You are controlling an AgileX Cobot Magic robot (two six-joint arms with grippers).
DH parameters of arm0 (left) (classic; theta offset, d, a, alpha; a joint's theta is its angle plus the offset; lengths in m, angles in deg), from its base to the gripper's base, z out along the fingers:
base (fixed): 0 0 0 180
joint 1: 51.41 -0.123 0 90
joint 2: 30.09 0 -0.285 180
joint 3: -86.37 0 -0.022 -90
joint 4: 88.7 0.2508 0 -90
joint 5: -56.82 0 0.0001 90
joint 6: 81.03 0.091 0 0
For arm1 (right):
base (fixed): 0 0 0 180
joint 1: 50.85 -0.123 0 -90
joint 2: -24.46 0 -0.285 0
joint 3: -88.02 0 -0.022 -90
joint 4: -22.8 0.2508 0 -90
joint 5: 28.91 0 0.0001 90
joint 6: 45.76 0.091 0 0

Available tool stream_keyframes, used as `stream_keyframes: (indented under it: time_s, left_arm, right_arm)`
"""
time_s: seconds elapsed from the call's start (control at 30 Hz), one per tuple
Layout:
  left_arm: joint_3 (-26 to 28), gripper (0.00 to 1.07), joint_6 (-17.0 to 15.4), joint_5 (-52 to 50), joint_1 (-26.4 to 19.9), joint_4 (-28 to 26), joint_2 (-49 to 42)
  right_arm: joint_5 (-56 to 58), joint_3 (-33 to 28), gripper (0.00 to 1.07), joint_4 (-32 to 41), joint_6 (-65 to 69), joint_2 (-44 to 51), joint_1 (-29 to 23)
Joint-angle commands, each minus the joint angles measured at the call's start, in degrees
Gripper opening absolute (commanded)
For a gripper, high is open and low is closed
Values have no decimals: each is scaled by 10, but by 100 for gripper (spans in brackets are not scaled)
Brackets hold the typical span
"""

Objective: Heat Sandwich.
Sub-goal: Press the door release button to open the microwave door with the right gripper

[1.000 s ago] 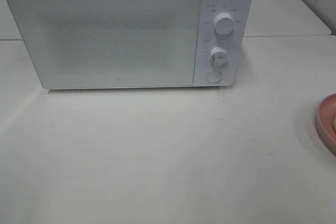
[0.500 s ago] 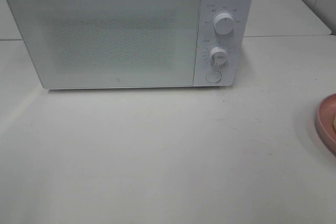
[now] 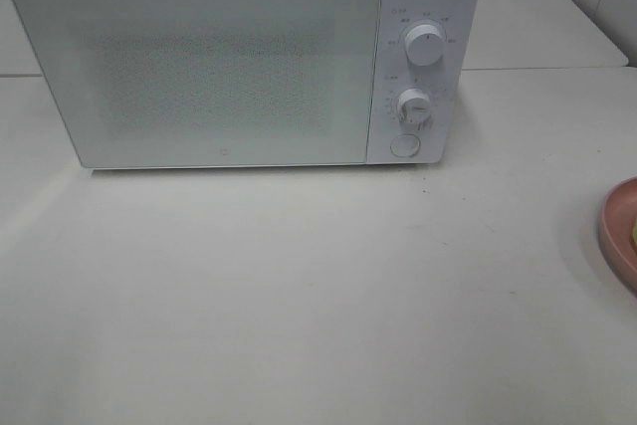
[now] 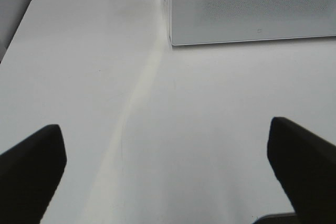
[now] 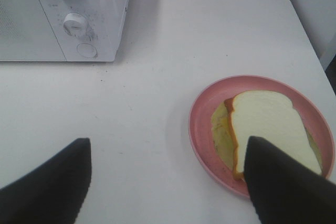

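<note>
Shows a white microwave (image 3: 229, 67) standing at the back of a pale desk (image 3: 299, 296), door shut and flush with the front. Finds two round knobs on the panel right of the door, upper knob (image 3: 425, 45) above lower knob (image 3: 414, 106), with a round button (image 3: 404, 144) just below them. Catches only a slice of a pink plate (image 3: 617, 231) at the right edge of the high view, resting on the desk in front of the microwave and well off to its right.

Places the sandwich (image 5: 268, 124) flat on the pink plate, as seen from the right wrist: a white bread slice on top, a brown crust line along one side, a yellowish layer peeking out beneath. Puts it toward the middle of the plate, inside the rim, well apart from the microwave.

Keeps the right fingers (image 5: 286, 187) spread wide over the desk, gripping nothing. Hides the plate's near rim and one corner of the sandwich behind one of those fingers in the wrist view; cannot tell about contact there.

Keeps the left fingers (image 4: 31, 171) spread fully apart as well, gripping nothing, over the desk in front of the microwave's left front corner and well apart from it.
</note>
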Motion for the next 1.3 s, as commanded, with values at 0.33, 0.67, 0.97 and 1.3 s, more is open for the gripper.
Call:
stream_keyframes:
  time_s: [0.33,0.67,0.97,1.3]
  left_arm:
    - [-1,101,-2,-8,3,-1,-15]
    - [-1,101,-2,-8,3,-1,-15]
    - [-1,101,-2,-8,3,-1,-15]
    - [-1,101,-2,-8,3,-1,-15]
  right_arm:
    - [-111,3,76,-1,-3,-104,2]
    - [-220,3,76,-1,-3,-195,2]
    - [-320,3,76,-1,-3,-269,2]
    - [-422,3,76,-1,-3,-348,2]
